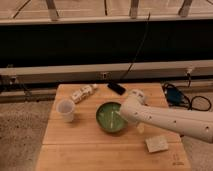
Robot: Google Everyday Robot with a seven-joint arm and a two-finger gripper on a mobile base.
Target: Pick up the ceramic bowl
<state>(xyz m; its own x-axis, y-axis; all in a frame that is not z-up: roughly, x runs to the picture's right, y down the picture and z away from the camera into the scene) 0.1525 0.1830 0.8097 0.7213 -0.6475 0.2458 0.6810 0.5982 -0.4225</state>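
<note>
At the middle of the wooden table (75, 150) sits the ceramic bowl (107, 120), glossy green and flat on the boards. Over its right rim hangs the gripper (125, 113) at the end of the white arm (170, 122), which reaches in from the right; its jaws stand wide and hold nothing. Left of the bowl, apart from it, stands a white cup (65, 110). Behind lie a white packet (83, 93) and a flat black device (116, 88); a pale block (156, 143) lies front right.
</note>
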